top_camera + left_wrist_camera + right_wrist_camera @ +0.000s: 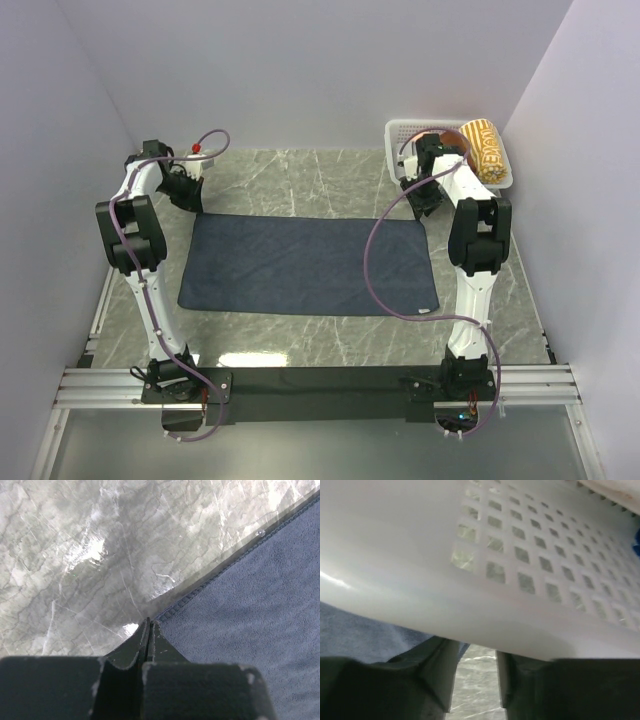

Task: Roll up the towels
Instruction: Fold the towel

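Starting the roll: navy towel (pixel 308 265) lies flat on the table (pixel 300 180). My left hand (pixel 150 625), fingers closed with nothing visibly between them, sits at its far-left corner. My right hand (pixel 476 652), part open and empty, is beside the white lattice basket (pixel 410 555). I should pinch both far corners evenly.

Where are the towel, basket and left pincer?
towel (pixel 310 265), top view, middle of the cloth.
basket (pixel 420 124), top view, far rim.
left pincer (pixel 150 627), left wrist view, between the closed fingertips.

white lattice basket (pixel 410 124) — far right corner | yellow roll (pixel 487 150) inside | marble table (pixel 290 180)
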Controlling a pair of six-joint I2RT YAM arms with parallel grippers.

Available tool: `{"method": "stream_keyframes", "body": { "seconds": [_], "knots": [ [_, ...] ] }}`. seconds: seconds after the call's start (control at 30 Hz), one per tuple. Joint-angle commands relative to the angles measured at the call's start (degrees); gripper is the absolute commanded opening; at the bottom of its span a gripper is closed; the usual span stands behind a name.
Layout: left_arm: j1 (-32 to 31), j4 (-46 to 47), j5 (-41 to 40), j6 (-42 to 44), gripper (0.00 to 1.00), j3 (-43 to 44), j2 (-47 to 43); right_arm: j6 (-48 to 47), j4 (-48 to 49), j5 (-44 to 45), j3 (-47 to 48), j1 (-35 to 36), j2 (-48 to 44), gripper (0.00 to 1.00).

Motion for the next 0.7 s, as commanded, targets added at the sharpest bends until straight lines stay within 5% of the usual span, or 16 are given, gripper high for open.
{"method": "stream_keyframes", "body": {
  "seconds": [0.0,0.3,0.67],
  "knots": [
    [0.3,1.1,0.8,-0.2,0.01,-0.4,-2.0,-0.1,2.5,-2.1,0.5,-0.9,0.1,0.45],
    [-0.1,1.2,0.6,-0.7,0.01,-0.1,-1.6,-1.5,-0.6,-5.0,1.1,-0.5,2.7,0.49],
    [-0.2,0.6,0.5,-1.0,0.01,-0.1,-0.8,-1.1,2.3,-1.2,0.2,-0.5,5.3,0.38]
  ]
}}
